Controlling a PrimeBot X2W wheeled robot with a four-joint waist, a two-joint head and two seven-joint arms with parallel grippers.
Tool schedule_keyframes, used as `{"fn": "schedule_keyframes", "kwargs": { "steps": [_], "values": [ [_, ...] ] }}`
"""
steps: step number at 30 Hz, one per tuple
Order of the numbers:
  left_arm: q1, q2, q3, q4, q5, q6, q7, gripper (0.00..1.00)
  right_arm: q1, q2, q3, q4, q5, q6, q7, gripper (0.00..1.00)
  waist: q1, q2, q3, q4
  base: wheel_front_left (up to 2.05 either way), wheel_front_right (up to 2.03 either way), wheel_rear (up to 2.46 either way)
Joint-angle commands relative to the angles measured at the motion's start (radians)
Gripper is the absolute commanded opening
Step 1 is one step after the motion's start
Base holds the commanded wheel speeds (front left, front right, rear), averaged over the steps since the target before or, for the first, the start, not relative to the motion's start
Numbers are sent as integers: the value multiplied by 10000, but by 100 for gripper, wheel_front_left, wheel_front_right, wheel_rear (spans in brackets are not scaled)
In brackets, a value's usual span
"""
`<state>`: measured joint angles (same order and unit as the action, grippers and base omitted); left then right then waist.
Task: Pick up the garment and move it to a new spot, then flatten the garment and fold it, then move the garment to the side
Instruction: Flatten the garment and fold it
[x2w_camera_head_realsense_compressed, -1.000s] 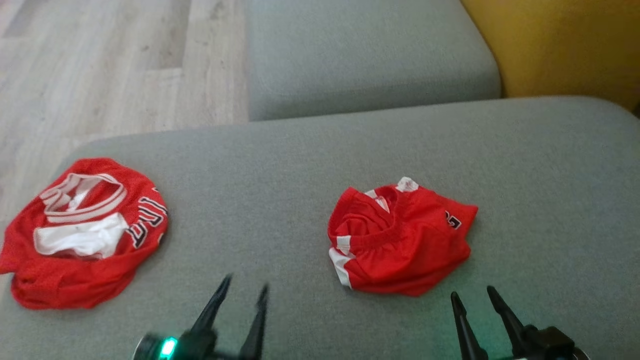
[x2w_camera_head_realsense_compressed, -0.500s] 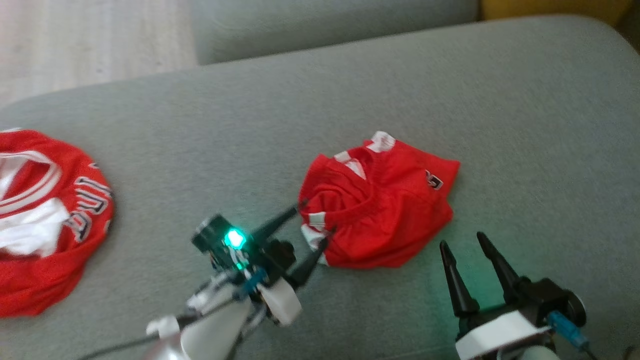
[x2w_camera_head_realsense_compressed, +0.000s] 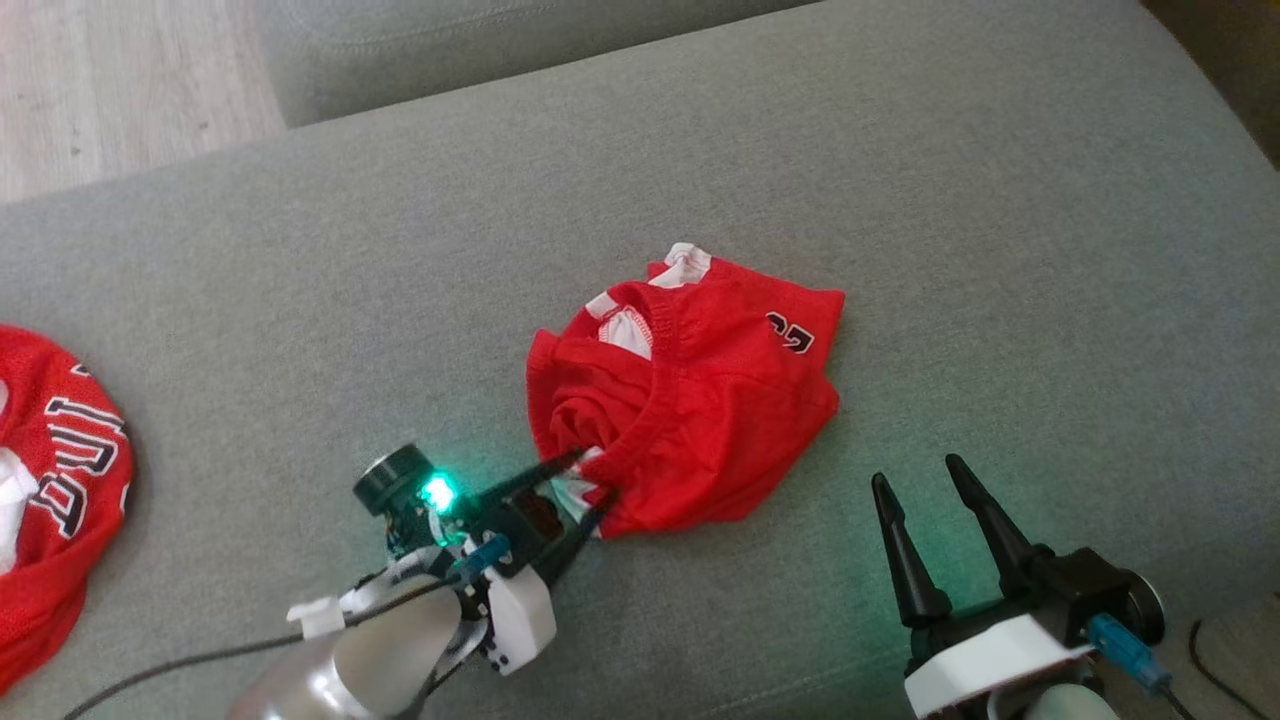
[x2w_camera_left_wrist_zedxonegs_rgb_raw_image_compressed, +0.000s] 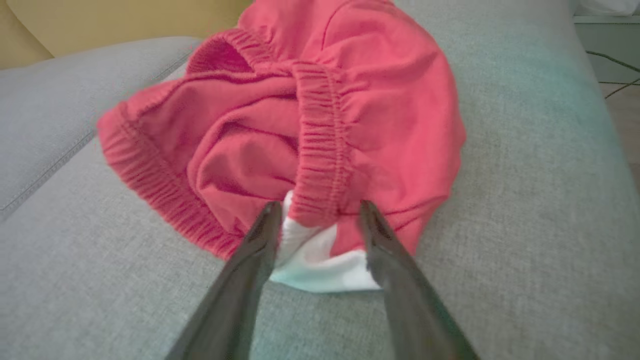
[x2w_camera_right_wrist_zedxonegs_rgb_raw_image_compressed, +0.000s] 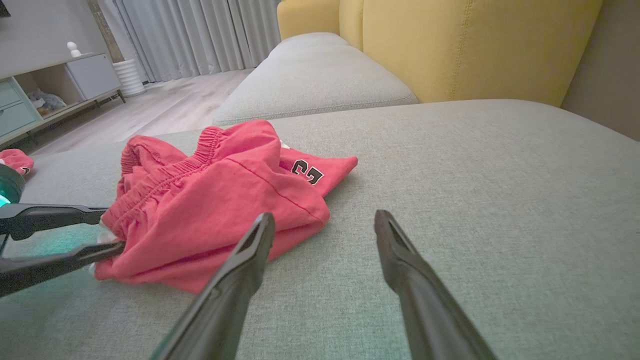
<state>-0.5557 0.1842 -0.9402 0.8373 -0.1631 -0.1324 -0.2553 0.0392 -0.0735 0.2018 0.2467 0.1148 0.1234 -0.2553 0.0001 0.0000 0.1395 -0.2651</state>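
Head view: red garment (x2w_camera_head_realsense_compressed: 700, 400) crumpled in a heap on the grey cushion (x2w_camera_head_realsense_compressed: 300, 280), black number print on its far right corner. left gripper (x2w_camera_head_realsense_compressed: 596, 474) sits at the heap's near-left edge, fingers spread, tips either side of the waistband (x2w_camera_head_realsense_compressed: 668, 370) end and a scrap of white trim (x2w_camera_head_realsense_compressed: 572, 490), not pinched. Green light (x2w_camera_head_realsense_compressed: 437, 490) is lit on the wrist behind those fingers. right gripper (x2w_camera_head_realsense_compressed: 917, 472) is apart from the heap, with the garment ahead and to its left. Its fingers are spread with nothing between them, over bare cushion. Second red garment (x2w_camera_head_realsense_compressed: 50, 480) with black lettering lies well off to the left of the left gripper, cut by the frame edge. Wood floor (x2w_camera_head_realsense_compressed: 120, 80) shows beyond the cushion, far left

Left wrist view: own fingers wide apart. The elastic waistband (x2w_camera_left_wrist_zedxonegs_rgb_raw_image_compressed: 320, 165) fold sits right between the tips, and the white trim (x2w_camera_left_wrist_zedxonegs_rgb_raw_image_compressed: 320, 265) is just below it, also between the fingers, lying on the cushion (x2w_camera_left_wrist_zedxonegs_rgb_raw_image_compressed: 525, 210). The rest of the garment (x2w_camera_left_wrist_zedxonegs_rgb_raw_image_compressed: 380, 90) is bunched ahead of the tips. Cannot tell if the pads touch cloth. Yellow backrest (x2w_camera_left_wrist_zedxonegs_rgb_raw_image_compressed: 100, 20) is far ahead-left

Right wrist view: own fingers parted, empty, above the cushion (x2w_camera_right_wrist_zedxonegs_rgb_raw_image_compressed: 475, 175). Garment (x2w_camera_right_wrist_zedxonegs_rgb_raw_image_compressed: 215, 200) is ahead-left, its near edge just beyond the left fingertip, number print on the flap pointing right. The left gripper (x2w_camera_right_wrist_zedxonegs_rgb_raw_image_compressed: 115, 229) comes in from the left edge, fingers spread one above the other at the waistband end. Farther ahead are the yellow backrest (x2w_camera_right_wrist_zedxonegs_rgb_raw_image_compressed: 475, 45), curtains (x2w_camera_right_wrist_zedxonegs_rgb_raw_image_compressed: 210, 35) and a cabinet (x2w_camera_right_wrist_zedxonegs_rgb_raw_image_compressed: 50, 85) far left
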Motion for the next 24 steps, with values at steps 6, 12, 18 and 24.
{"fn": "schedule_keyframes", "kwargs": {
  "steps": [6, 12, 18, 24],
  "values": [
    [-825, 237, -1314, -1229, -1738, 18, -65, 0, -128, -41, 216, -146, 20, 73, -65, 100, -1, 0, -408, 3, 0, 0, 0],
    [-2009, 76, -1615, -3779, -5426, 18, -65, 0, -7, 35, 267, -73, 9, 73, -65, 100, -1, 0, -871, -48, 0, 0, 0],
    [-4007, 246, -911, -3873, -7310, 18, 56, 0, 63, 117, 387, 4, 21, 73, -65, 100, -1, 0, -1254, -314, 0, 0, 0],
    [-5422, 315, -395, -2196, -7746, 335, 1256, 0, 162, 180, 369, 10, 54, 73, -65, 100, -1, 0, -1444, -557, 0, 0, 0]
  ]
}}
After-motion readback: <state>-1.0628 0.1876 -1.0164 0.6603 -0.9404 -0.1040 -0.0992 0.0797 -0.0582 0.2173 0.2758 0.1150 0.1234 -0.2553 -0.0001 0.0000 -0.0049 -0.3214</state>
